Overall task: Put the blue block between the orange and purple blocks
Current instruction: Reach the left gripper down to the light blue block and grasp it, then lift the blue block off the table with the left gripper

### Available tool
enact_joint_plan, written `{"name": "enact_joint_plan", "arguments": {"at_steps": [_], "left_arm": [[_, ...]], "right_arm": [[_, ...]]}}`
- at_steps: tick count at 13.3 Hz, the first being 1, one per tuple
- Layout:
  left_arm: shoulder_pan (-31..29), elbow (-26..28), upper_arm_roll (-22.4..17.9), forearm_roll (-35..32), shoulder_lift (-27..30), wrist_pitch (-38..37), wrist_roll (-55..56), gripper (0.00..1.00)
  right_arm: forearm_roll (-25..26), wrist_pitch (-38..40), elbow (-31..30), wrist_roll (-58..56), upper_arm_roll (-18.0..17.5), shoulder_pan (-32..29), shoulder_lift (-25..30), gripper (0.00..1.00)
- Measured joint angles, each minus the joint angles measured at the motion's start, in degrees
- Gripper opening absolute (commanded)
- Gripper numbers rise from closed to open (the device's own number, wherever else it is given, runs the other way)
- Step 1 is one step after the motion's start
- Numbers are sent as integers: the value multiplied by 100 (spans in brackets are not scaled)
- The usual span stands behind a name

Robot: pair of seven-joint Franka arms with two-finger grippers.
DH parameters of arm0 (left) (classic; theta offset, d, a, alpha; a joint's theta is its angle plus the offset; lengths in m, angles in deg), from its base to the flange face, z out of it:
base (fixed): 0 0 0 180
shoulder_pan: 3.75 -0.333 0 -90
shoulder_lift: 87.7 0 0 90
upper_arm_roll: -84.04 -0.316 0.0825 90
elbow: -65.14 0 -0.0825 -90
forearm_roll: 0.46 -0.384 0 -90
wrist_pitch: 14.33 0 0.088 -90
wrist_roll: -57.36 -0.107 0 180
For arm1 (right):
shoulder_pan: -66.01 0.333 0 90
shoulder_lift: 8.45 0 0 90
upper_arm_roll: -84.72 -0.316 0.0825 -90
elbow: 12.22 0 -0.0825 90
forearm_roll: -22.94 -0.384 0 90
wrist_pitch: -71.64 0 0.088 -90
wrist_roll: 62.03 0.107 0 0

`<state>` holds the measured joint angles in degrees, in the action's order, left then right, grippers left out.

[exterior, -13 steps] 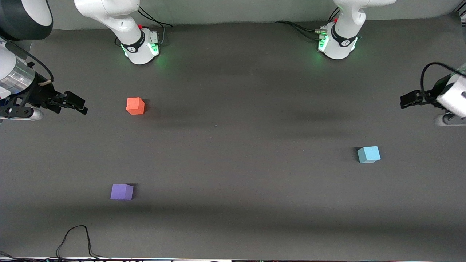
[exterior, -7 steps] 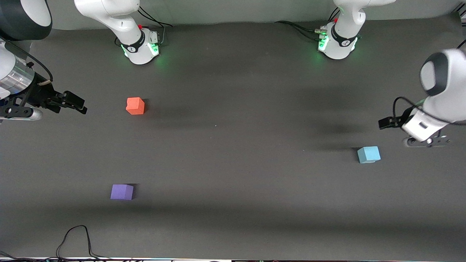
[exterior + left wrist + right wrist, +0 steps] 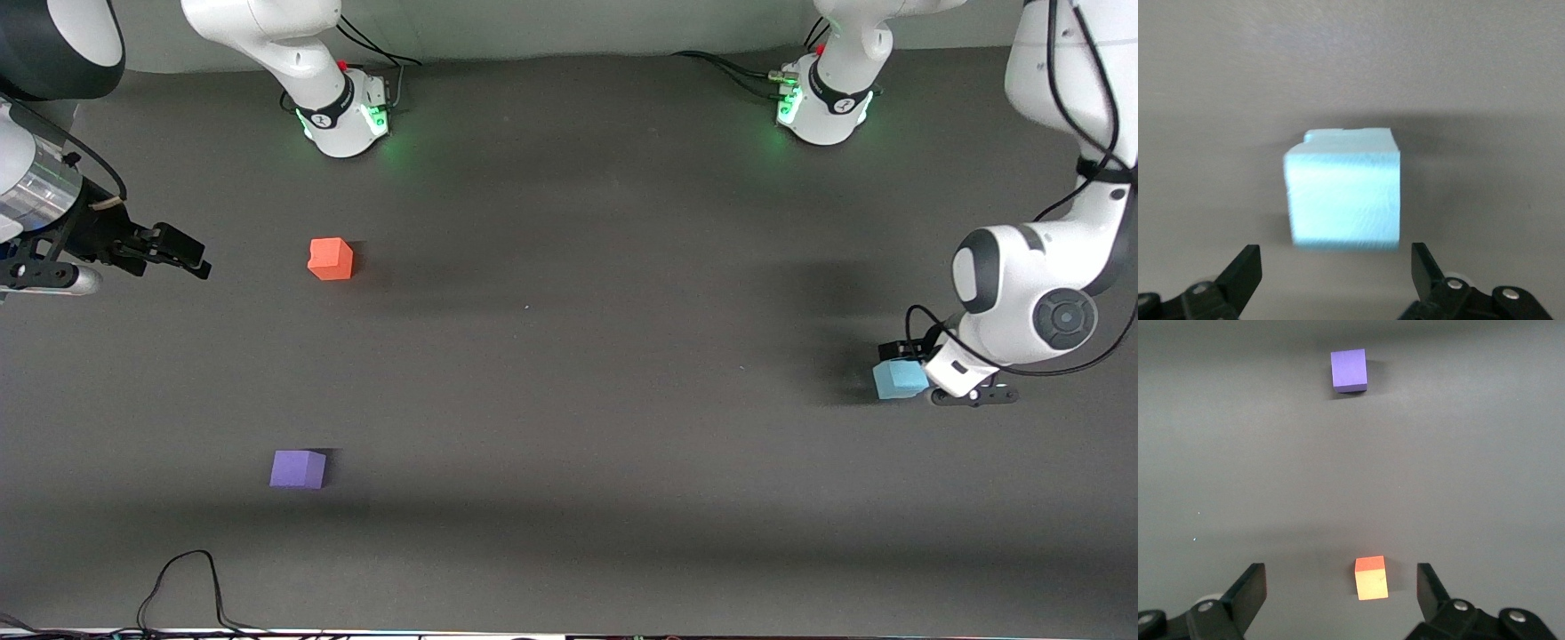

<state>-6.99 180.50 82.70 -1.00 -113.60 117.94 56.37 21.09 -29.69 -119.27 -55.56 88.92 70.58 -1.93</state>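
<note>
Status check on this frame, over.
Left end effector open, low at blue block, not gripping. Right end effector open, waiting near orange block. Purple block untouched. Nothing in the way.

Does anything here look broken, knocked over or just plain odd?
Only one small thing: the blue block has a little notch out of one top corner, seen in the left wrist view. Otherwise it, the orange block and the purple block sit flat on the table, well apart.

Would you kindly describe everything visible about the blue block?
The blue block is a small light sky-blue cube with a matte, foam-like look and a small notch along one top edge. It sits flat on the dark table toward the left arm's end, away from the other blocks. The left gripper is right at it with open fingers; nothing grips it yet.
</note>
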Motion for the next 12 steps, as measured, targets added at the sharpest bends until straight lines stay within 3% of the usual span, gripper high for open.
{"name": "enact_joint_plan", "arguments": {"at_steps": [5, 6, 7, 8, 9, 12], "left_arm": [[3, -127, 20, 101, -335, 255, 0, 94], [3, -135, 20, 104, -334, 255, 0, 85], [3, -145, 20, 109, -335, 256, 0, 65], [3, -158, 20, 112, -334, 261, 0, 34], [3, -173, 20, 112, -335, 263, 0, 14], [-1, -252, 13, 113, -211, 117, -4, 17]], "right_arm": [[0, 0, -16, 0, 0, 0, 0, 100], [0, 0, -18, 0, 0, 0, 0, 100], [0, 0, -26, 0, 0, 0, 0, 100], [0, 0, -44, 0, 0, 0, 0, 100], [0, 0, -63, 0, 0, 0, 0, 100], [0, -9, -92, 0, 0, 0, 0, 100]]}}
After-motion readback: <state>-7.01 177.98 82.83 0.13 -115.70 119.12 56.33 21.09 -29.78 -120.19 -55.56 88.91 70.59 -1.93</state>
